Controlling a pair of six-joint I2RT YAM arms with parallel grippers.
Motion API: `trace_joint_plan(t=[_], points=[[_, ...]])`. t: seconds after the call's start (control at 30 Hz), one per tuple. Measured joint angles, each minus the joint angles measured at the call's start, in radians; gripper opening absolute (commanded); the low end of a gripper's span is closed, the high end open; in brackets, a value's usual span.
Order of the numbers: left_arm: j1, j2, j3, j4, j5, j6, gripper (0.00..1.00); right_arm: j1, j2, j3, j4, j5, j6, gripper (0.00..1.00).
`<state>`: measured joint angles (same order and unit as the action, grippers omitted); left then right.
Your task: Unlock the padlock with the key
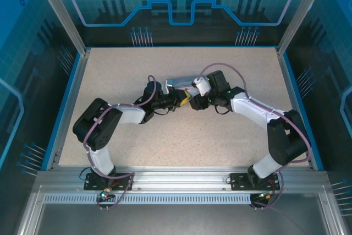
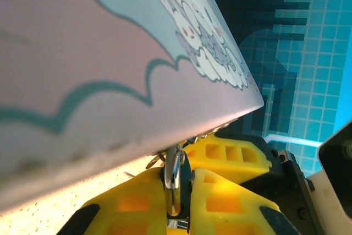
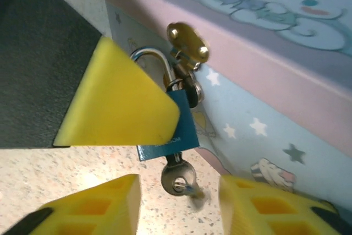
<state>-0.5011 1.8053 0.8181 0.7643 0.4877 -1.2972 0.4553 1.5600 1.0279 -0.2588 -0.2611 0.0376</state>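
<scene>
- Top view: my left gripper (image 1: pixel 183 98) and my right gripper (image 1: pixel 194 102) meet nose to nose near the middle of the table (image 1: pixel 126 64). The left comes in from 9 o'clock and the right from 3 o'clock.
- The tin (image 1: pixel 179 82) lies just at 12 o'clock of that meeting point.
- Padlock (image 3: pixel 176 127): blue body and silver shackle (image 3: pixel 147 56). It hangs from the gold clasp (image 3: pixel 188 41) on the tin's side wall, just under the lid edge.
- Left jaws: narrow, closed on the padlock.
- Left wrist view: my two yellow fingers pinch a strip of silvery metal between them, directly beneath the tin's lower edge.
- Right wrist view: one yellow finger (image 3: pixel 118 103) of the left gripper lies against the padlock's 9 o'clock side. It touches the body and covers part of it.
- Key (image 3: pixel 177 178): seated in the underside of the padlock, with its round head hanging at 6 o'clock of the blue body.
- Right jaws: standing apart, holding nothing.
- The key head sits roughly midway in the gap between the right fingertips and touches neither. One tip is at its 8 o'clock, the other at its 4 o'clock.
- The padlock body is at 12 o'clock of the right jaws' gap, near but apart from both tips.
- Shackle: one leg is hidden behind the left finger, so I cannot tell whether it is latched or released.
</scene>
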Motion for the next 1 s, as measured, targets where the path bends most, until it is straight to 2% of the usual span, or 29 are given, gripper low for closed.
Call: trace_joint_plan(t=[0.17, 0.33, 0.6, 0.9, 1.0], points=[[0.0, 0.0, -0.002, -0.006, 0.0, 0.026, 0.0, -0.075, -0.108, -0.085, 0.043, -0.074, 0.101, 0.53], [0.0, 0.0, -0.002, -0.036, 0.0, 0.068, 0.0, -0.085, -0.142, -0.146, 0.122, -0.118, 0.238, 0.56], [0.0, -0.004, -0.004, -0.142, 0.003, 0.159, 0.0, -0.084, -0.076, -0.308, 0.351, -0.151, 0.514, 0.59], [0.002, -0.009, -0.023, -0.225, 0.008, 0.253, 0.0, -0.083, 0.001, -0.328, 0.485, -0.119, 0.686, 0.59], [0.002, -0.009, -0.023, -0.244, 0.007, 0.284, 0.07, -0.083, 0.023, -0.326, 0.502, -0.113, 0.716, 0.59]])
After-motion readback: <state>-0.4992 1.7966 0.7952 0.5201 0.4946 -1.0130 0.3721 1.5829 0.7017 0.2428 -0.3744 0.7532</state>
